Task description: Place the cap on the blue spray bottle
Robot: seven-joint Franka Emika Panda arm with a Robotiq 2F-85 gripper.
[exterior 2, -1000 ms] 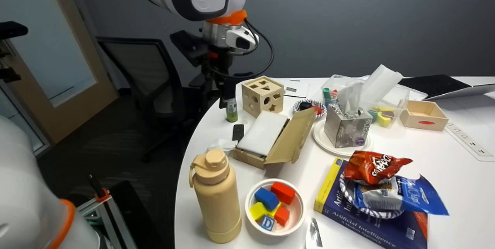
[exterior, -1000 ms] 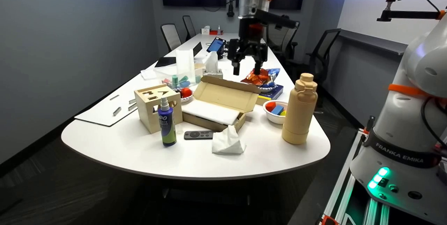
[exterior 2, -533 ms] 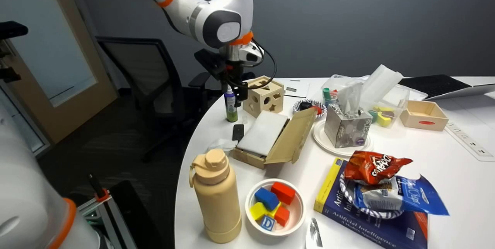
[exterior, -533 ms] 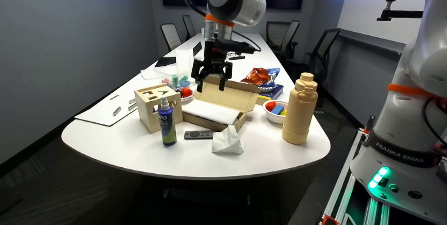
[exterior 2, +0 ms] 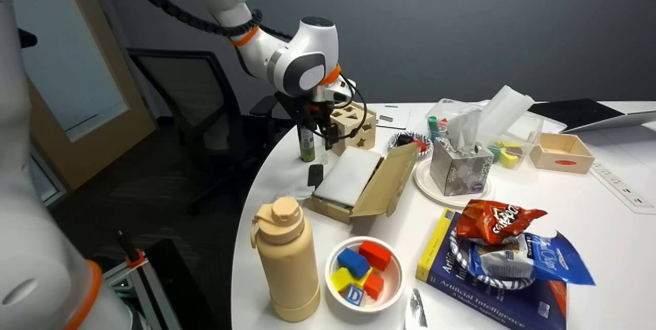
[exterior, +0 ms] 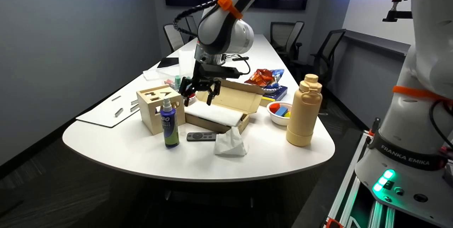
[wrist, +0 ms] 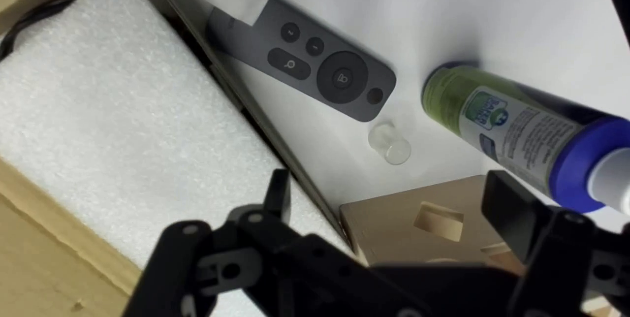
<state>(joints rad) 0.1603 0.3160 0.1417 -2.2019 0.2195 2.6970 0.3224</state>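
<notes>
The blue spray bottle [exterior: 170, 129], blue above and green below, stands upright by the wooden cube with its white nozzle bare. It shows in an exterior view [exterior 2: 307, 145], partly hidden by the gripper, and at the right of the wrist view [wrist: 521, 125]. A small clear, see-through cap [wrist: 389, 144] stands on the table between the bottle and the remote; it is faint in both exterior views [exterior: 182, 130] [exterior 2: 324, 157]. My gripper [wrist: 389, 183] is open and empty, above the table between the cube and the open box; it also shows in an exterior view [exterior: 197, 103].
The wooden shape cube [exterior: 157, 109] is close beside the gripper. An open cardboard box [exterior: 216, 125] with white foam, a remote [wrist: 315, 58] and a tissue [exterior: 230, 143] lie nearby. A tan jug [exterior 2: 288, 263] and a bowl of blocks [exterior 2: 364, 305] stand further off.
My open gripper has moved down and left in an exterior view, from above the far table to beside the cube. The bottle and other objects have stayed in place.
</notes>
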